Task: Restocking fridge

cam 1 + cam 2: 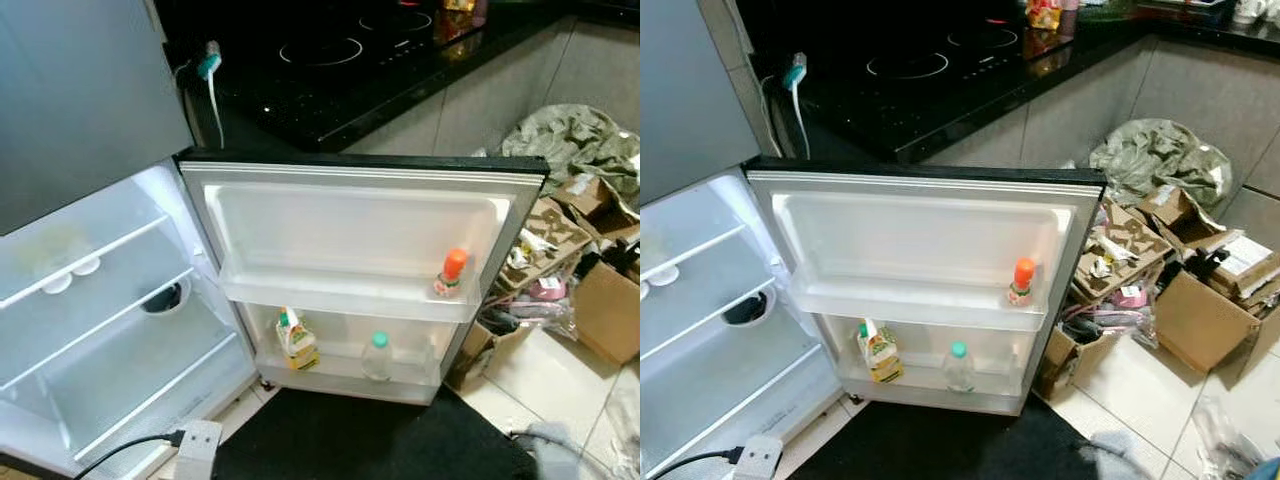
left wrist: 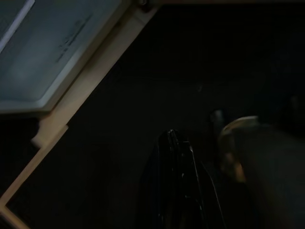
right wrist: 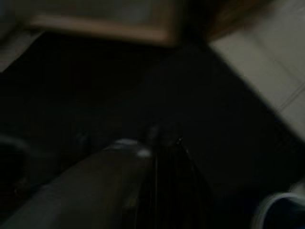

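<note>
The left gripper (image 2: 174, 143) hangs low over the black mat (image 1: 350, 440), and its two black fingers lie pressed together with nothing between them. The right gripper (image 3: 164, 148) also hangs over the mat, but that view is too dark and blurred to tell how its fingers stand. The small fridge (image 1: 90, 330) stands open, its white door (image 1: 350, 230) swung wide across the space before the robot, with the mat below the door's lower edge. Cardboard boxes (image 1: 1200, 300) and clutter crowd the tiled floor just beyond the door's free edge. On the door's upper shelf an orange-capped bottle (image 1: 451, 272) stands upright near the free end. On the lower shelf stand a yellow carton (image 1: 297, 341) and a clear bottle with a green cap (image 1: 376, 356), a little apart. The shelves (image 1: 90, 300) inside look mostly bare.
</note>
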Tool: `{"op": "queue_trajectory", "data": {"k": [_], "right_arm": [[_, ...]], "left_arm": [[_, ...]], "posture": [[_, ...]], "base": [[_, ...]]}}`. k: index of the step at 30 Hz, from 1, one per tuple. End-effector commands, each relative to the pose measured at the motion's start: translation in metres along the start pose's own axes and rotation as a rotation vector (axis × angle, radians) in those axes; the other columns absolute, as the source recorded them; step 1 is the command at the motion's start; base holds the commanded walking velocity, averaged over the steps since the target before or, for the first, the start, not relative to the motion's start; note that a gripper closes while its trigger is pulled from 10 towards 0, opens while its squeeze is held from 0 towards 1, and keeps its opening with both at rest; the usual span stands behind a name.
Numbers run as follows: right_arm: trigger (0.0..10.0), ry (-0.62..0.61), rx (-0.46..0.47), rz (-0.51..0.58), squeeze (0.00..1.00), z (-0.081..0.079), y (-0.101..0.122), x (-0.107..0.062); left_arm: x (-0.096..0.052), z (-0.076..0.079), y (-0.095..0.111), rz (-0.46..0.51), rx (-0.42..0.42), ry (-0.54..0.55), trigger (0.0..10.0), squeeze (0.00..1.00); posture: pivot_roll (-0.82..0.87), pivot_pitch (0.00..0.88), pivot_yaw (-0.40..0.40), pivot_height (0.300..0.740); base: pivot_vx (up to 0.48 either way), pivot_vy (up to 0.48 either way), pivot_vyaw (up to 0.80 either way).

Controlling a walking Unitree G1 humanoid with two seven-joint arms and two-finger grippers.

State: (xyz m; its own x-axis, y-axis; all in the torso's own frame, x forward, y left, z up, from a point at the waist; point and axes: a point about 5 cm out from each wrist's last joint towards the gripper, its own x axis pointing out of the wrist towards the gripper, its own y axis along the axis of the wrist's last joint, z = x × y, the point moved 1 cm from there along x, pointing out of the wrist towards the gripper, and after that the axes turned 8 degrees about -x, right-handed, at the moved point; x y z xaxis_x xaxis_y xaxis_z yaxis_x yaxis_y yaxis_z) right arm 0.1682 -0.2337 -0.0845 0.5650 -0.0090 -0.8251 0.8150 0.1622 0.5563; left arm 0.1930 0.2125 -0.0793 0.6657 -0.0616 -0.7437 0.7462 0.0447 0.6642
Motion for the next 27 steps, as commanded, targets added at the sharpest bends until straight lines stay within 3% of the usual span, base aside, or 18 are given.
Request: {"op": "queue_trajectory", "data": {"k": [1,8,23,27], "right_arm": [[10.0,-0.064,-0.04,-0.02,0.0,-0.003,-0.011,0.001],[10.0,-0.056,-0.123,-0.023,0.0,-0.017,-0.016,0.002],[10.0,-0.076,-0.118,-0.015,0.0,-0.018,-0.016,0.003],[10.0,-0.08,-0.08,-0.021,0.0,-0.018,-0.019,0.003]], "left_arm": [[0.001,0.005,-0.008,-0.051,0.01,0.0,10.0,0.0],[0.004,0.012,-0.002,-0.036,0.008,0.004,10.0,0.0],[0.004,0.015,-0.006,-0.025,-0.025,0.001,10.0,0.0],[0.004,0.017,-0.006,-0.021,-0.021,-0.012,10.0,0.0]], "posture": [[-0.07,0.105,0.075,0.726],[-0.06,0.097,0.063,0.726],[-0.07,0.102,0.055,0.726],[-0.07,0.102,0.059,0.726]], "base": [[0.0,0.0,0.0],[0.0,0.0,0.24],[0.0,0.0,0.78],[0.0,0.0,0.0]]}}
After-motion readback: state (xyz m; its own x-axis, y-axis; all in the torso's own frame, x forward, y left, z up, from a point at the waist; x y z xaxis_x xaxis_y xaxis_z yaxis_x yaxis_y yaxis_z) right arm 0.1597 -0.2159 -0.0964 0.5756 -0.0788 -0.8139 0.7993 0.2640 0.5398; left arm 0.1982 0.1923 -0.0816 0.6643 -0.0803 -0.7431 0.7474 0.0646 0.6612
